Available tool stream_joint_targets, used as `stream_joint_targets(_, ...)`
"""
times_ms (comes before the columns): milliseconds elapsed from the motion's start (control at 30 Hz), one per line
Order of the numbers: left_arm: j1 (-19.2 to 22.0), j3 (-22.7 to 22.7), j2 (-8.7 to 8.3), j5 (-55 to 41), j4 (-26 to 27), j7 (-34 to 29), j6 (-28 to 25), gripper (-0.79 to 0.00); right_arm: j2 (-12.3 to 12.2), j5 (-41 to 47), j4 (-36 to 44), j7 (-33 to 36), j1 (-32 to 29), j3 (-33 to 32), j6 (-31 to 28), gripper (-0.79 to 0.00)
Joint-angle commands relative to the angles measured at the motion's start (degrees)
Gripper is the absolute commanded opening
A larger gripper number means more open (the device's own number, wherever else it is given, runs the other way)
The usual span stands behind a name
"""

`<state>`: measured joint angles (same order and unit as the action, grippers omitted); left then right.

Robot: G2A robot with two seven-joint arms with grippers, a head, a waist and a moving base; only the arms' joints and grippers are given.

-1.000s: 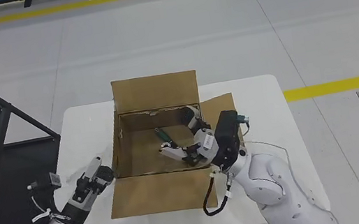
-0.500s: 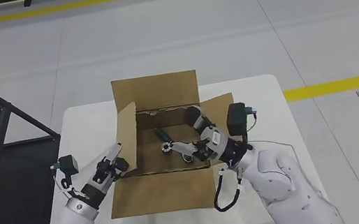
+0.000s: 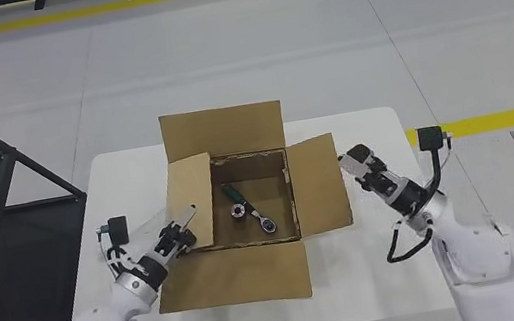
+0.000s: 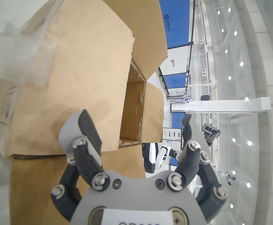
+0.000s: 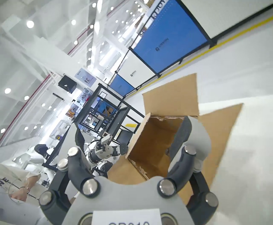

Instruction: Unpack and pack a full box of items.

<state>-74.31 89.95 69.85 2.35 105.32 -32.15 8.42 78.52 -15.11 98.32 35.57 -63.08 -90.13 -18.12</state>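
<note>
Now that I have drawn the right tool (image 3: 356,162) from the box (image 3: 244,269) at the middle of the desk (image 3: 396,270), it and the left tool (image 3: 184,237) gape empty; the wrench (image 3: 251,209) lies inside, not unpacked.

The brown cardboard box (image 3: 222,131) sits open mid-table (image 3: 386,272). Its far flap stands up, its near flap is folded out and down, its right flap is splayed outward, and its left flap is tilted up. On its floor a ratchet wrench (image 3: 253,213) lies diagonally, dark handle far-left, head near-right, with a small round socket (image 3: 237,212) just left of it.
</note>
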Motion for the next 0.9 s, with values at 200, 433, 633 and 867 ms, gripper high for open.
stream_joint_targets(200,1.8,-1.5,0.04,0.2,-1.9,2.6,2.3,0.000,-1.1,4.6,-9.4,7.7,4.2,-1.8,4.9,0.000)
stream_joint_targets(433,2.1,-1.9,0.13,-0.7,-2.6,5.5,3.6,0.000,-1.5,8.3,-16.8,11.8,9.5,0.8,2.8,0.000)
stream_joint_targets(633,2.1,-2.4,0.21,-1.3,-2.8,7.6,4.2,0.000,-1.6,16.0,-17.9,16.4,11.9,3.5,-3.7,0.000)
stream_joint_targets(867,2.1,-2.7,0.18,-1.6,-2.8,8.4,4.7,0.000,-1.7,21.8,-18.2,20.5,14.1,7.1,-5.8,0.000)
